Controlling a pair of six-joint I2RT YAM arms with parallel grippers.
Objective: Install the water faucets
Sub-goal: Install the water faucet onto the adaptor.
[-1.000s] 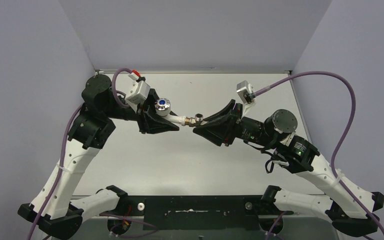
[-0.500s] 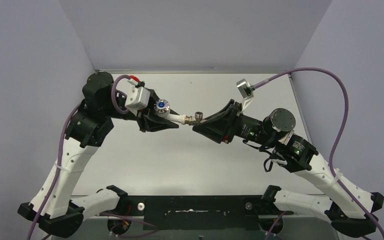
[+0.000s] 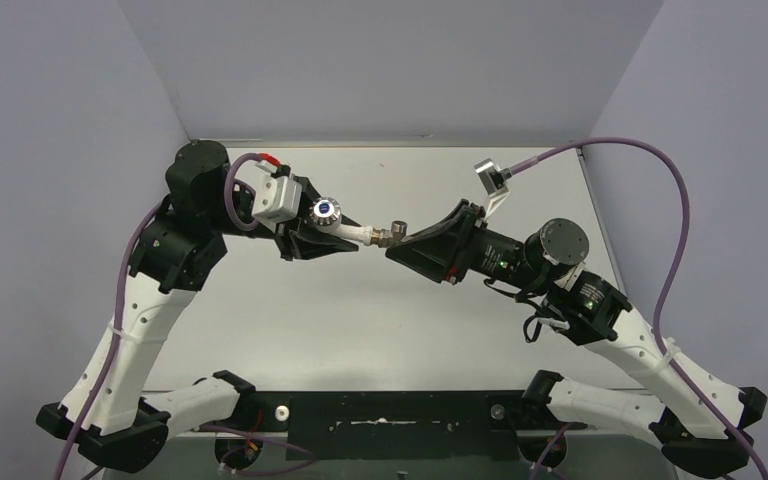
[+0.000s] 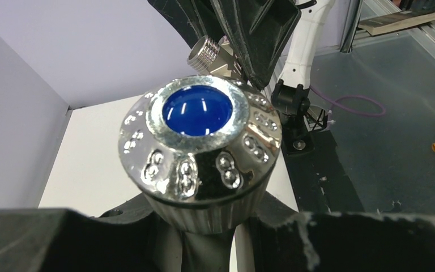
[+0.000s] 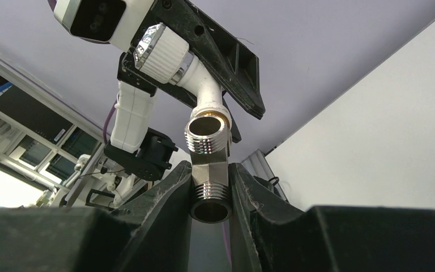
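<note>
My left gripper [image 3: 332, 238] is shut on the white tap body [image 3: 352, 234], whose chrome knob with a blue dot [image 3: 326, 209] faces up; the knob fills the left wrist view [image 4: 198, 144]. My right gripper [image 3: 404, 241] is shut on the grey-brass threaded fitting [image 3: 393, 235]. Both are held in the air above the table's back middle. The tap's white spout end meets the fitting's left end. In the right wrist view the fitting [image 5: 208, 167] sits between my fingers [image 5: 164, 198], with the tap's spout [image 5: 209, 93] touching its far end.
A white table [image 3: 380, 330] lies below, walled by grey panels at the back and sides. Purple cables [image 3: 672, 250] loop off both arms. A black base rail [image 3: 390, 420] runs along the near edge.
Both grippers have shifted slightly; the left wrist rolled, so the knob moved a little. The tap and fitting stay end to end.
</note>
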